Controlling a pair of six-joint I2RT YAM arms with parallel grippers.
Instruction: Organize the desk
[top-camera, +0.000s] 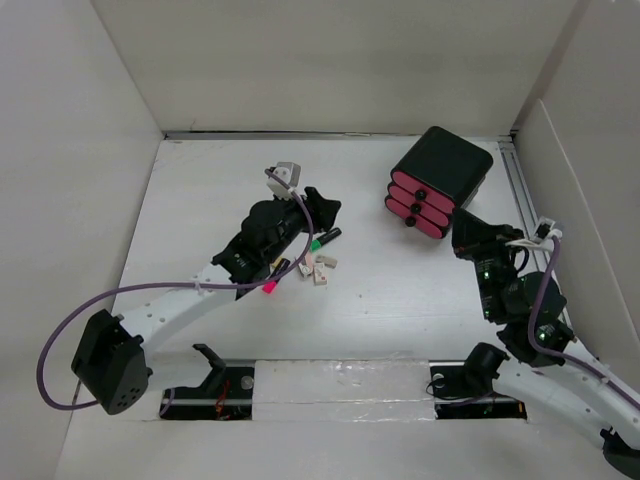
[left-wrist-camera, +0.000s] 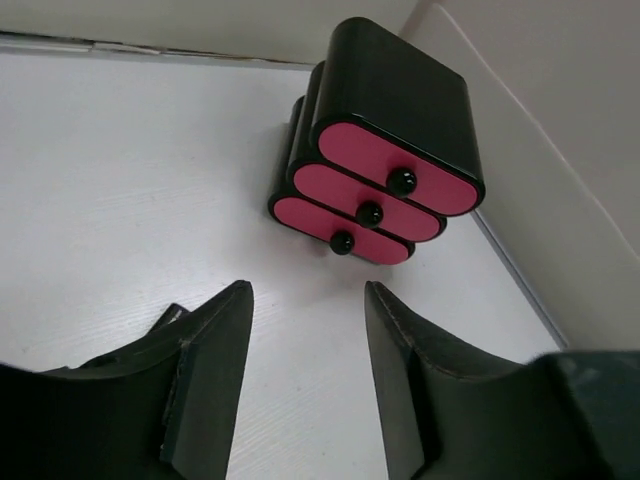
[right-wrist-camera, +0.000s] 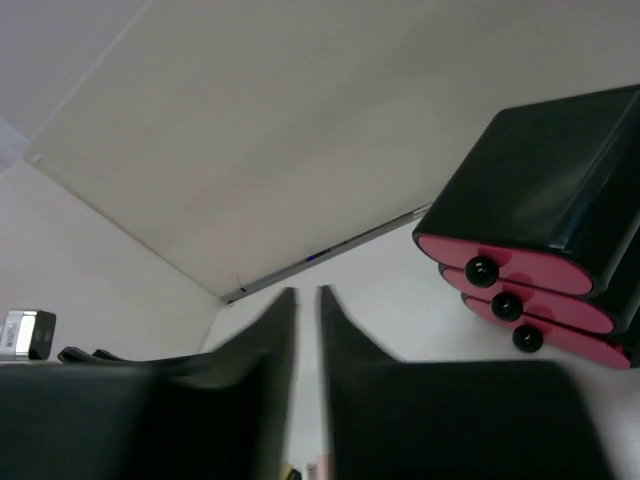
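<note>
The white desk (top-camera: 380, 300) holds a loose cluster of small things near its middle: a green-capped pen (top-camera: 323, 240), a pink-capped marker (top-camera: 268, 287), a yellow-tipped piece (top-camera: 281, 266) and small white pieces (top-camera: 322, 266). My left gripper (top-camera: 325, 205) hovers just behind this cluster; in the left wrist view it (left-wrist-camera: 305, 290) is open and empty over bare desk (left-wrist-camera: 120, 180). My right gripper (top-camera: 462, 228) sits just in front of the drawer box; in the right wrist view it (right-wrist-camera: 307, 292) shows its jaws almost touching with nothing between them.
A black box with three pink drawers (top-camera: 440, 185) stands at the back right, all drawers closed; it also shows in the left wrist view (left-wrist-camera: 390, 150) and the right wrist view (right-wrist-camera: 540, 220). White wall panels (top-camera: 330, 60) enclose the desk on three sides. A metal rail (top-camera: 525, 190) runs along the right edge.
</note>
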